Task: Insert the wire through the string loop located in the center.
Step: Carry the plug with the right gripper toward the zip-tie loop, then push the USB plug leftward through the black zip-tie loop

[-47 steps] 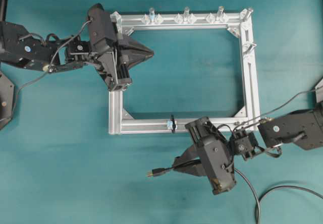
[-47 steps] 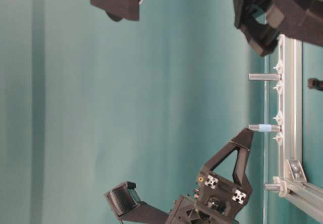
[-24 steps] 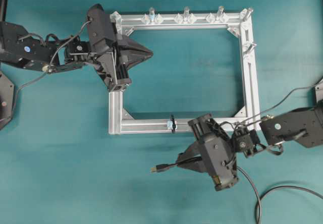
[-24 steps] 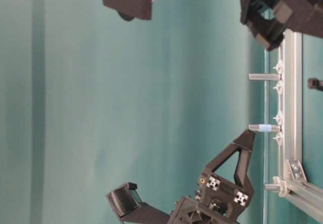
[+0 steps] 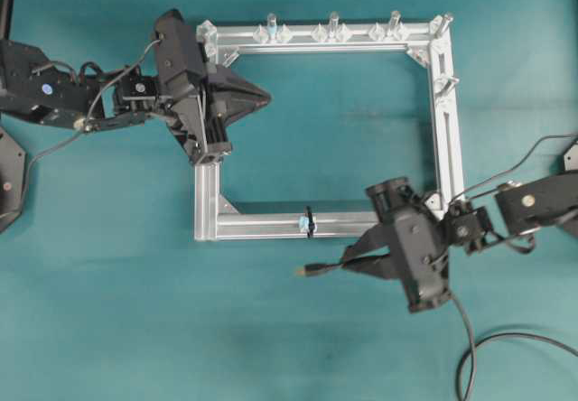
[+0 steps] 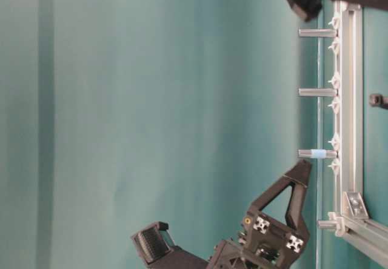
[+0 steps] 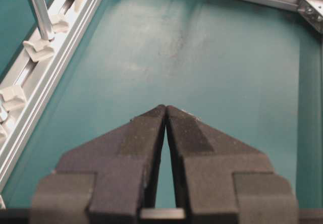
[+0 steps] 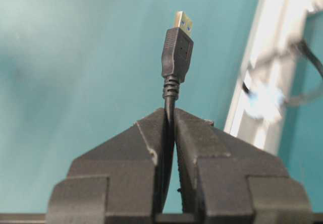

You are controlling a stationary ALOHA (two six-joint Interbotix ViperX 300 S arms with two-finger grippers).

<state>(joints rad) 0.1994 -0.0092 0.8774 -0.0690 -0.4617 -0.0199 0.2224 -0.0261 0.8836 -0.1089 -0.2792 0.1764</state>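
shifted right along the frame (image 5: 444,130), right tool (image 5: 347,263) still pinches the wire (image 5: 318,270); left tool (image 5: 264,99) closed.

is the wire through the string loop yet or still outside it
Outside. The wire, pinched in the right tool, has its plug below the frame bar, apart from the string loop, which shows nothing threaded through it.

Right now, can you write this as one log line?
right gripper: shut on thin black wire | tiny black string loop: unthreaded | left gripper: shut, empty
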